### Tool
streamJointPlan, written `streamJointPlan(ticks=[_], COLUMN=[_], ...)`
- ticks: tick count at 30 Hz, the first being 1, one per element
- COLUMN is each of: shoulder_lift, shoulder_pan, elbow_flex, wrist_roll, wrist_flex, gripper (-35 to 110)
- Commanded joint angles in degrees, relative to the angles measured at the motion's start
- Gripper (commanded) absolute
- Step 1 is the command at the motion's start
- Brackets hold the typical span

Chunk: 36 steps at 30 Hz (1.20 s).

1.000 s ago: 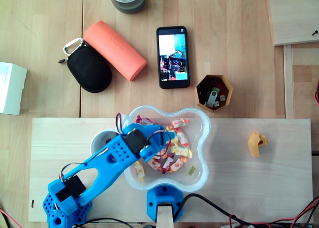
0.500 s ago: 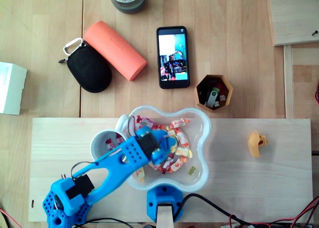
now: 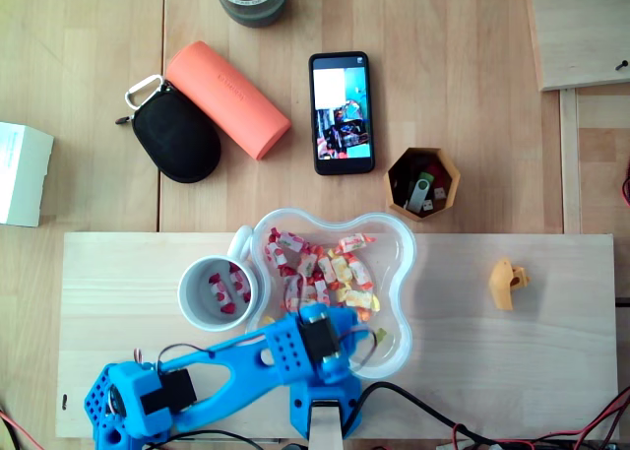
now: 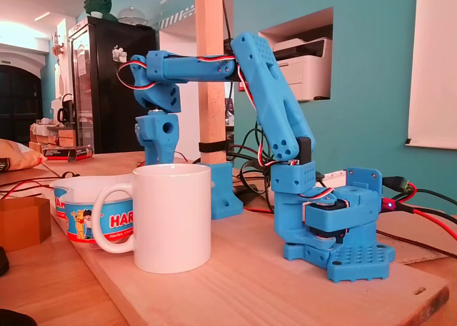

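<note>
Filling a clear lobed bowl [image 3: 405, 273], the wrapped candies [image 3: 325, 273] lie heaped toward its far side in the overhead view. Two more candies [image 3: 228, 288] sit inside the white mug [image 3: 202, 307], which touches the bowl's left rim. Both stand on a pale wooden board [image 3: 492, 371]. From the fixed view the mug's inside is hidden. That view instead shows its handle and plain wall in front of the bowl's printed side [image 4: 78, 213].

The blue arm [image 3: 236, 361] runs from its base at the board's lower left to a wrist over the bowl's near rim, and this wrist hides the fingers from above. The fixed view shows the upper link rising steeply, the forearm level, and the gripper [image 4: 158, 144] pointing straight down, above and behind the mug. Whether the jaws are spread or pressed together cannot be told.

Beyond the board lie a phone [image 3: 343, 113], an orange case [image 3: 226, 98], a black pouch [image 3: 175, 130] and a hexagonal wooden cup [image 3: 423, 182].
</note>
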Motion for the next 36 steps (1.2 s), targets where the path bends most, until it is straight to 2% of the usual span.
streamJointPlan(ticks=[1,15,27,36], shoulder_lift=[1.23,1.41,1.32,1.41], shoulder_pan=[1.76,2.64,2.55,1.93], elbow_flex=[-1.41,4.04,3.87,3.78], wrist_roll=[2.55,13.71,18.54,19.07], wrist_flex=[1.49,0.44,0.35,0.35], gripper=[37,37,37,24])
